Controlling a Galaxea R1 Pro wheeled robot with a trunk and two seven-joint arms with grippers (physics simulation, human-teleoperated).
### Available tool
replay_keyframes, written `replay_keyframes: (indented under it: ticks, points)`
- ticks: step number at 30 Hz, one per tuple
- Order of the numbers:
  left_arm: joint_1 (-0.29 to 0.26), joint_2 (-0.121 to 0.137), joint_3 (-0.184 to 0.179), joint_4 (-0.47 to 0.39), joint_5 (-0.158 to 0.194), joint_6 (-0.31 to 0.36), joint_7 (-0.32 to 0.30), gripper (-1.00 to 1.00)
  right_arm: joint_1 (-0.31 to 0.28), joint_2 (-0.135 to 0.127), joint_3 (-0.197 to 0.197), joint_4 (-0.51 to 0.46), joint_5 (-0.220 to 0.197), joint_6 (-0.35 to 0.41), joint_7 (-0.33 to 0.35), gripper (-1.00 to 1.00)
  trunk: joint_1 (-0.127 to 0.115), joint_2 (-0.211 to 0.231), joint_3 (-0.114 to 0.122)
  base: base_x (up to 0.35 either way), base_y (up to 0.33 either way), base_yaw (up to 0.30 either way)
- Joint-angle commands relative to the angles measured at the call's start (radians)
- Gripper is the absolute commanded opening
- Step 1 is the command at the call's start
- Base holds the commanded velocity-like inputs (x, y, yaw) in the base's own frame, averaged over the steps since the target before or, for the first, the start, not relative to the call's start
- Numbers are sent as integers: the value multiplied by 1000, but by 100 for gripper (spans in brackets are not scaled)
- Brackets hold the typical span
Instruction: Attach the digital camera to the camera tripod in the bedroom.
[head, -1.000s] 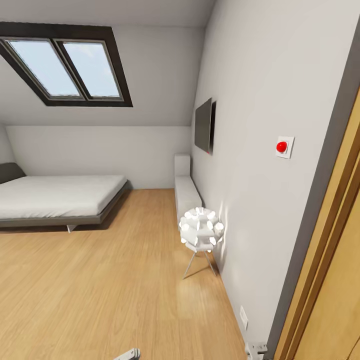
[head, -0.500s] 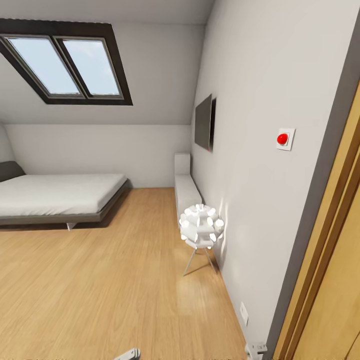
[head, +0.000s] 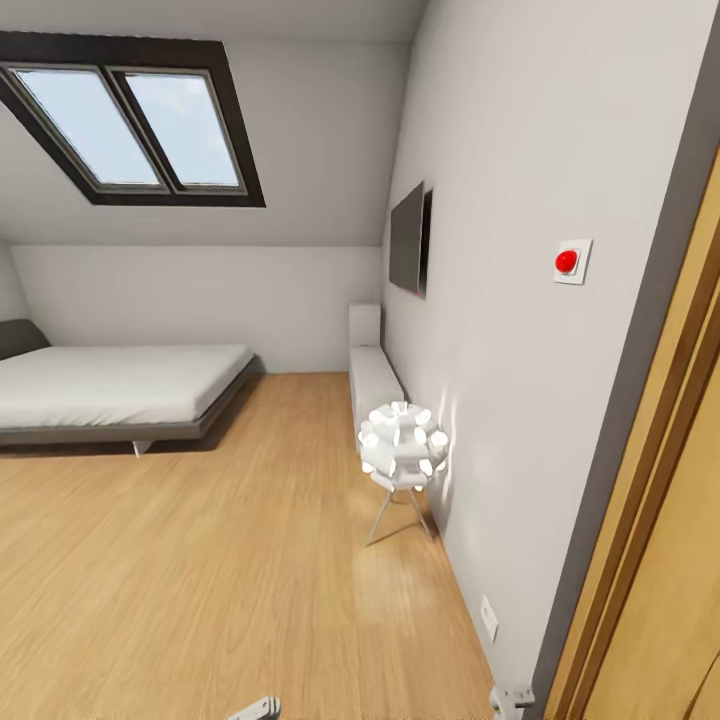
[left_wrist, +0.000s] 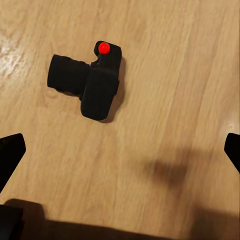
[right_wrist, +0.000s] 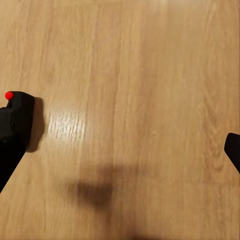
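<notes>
- The head view is showing the bedroom (head: 300, 250), with light grey walls and a sloping ceiling that is holding a dark-framed skylight (head: 130, 120).
- A light wood plank floor (head: 200, 560) is spreading over the whole room.
- A grey bed (head: 110, 395) is sitting far off on the left.
- A flat dark screen (head: 408, 243) is hanging on the right wall, and a long white cabinet (head: 372, 380) is standing under it.
- A round white lamp (head: 402, 445) on thin legs is standing near the right wall.
- A red button on a white plate (head: 570, 262) is sitting on the right wall, beside a wood door frame (head: 650, 520).
- The left wrist view is looking down at the digital camera (left_wrist: 90, 80), which is lying on the wood floor with its red button facing up.
- The left gripper (left_wrist: 120, 150) is hanging over the floor with its fingers (left_wrist: 10, 155) spread wide, and nothing is between them.
- The right wrist view is catching just an edge of the camera (right_wrist: 17, 122) on the floor.
- The right gripper (right_wrist: 120, 155) is also showing its fingers (right_wrist: 234, 149) spread wide apart, holding nothing.
</notes>
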Motion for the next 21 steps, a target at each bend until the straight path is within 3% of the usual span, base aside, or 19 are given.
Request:
replay_keyframes:
  ticks: [1,21]
  points:
    - [0,1,-5,-2,10,3,9,100,0,-1,5,-2,-10,6,-2,100,4,-8,-4,0,0,0]
    - [0,1,-5,-2,10,3,9,100,0,-3,4,-2,-11,6,-2,100,80,-148,-67,0,0,0]
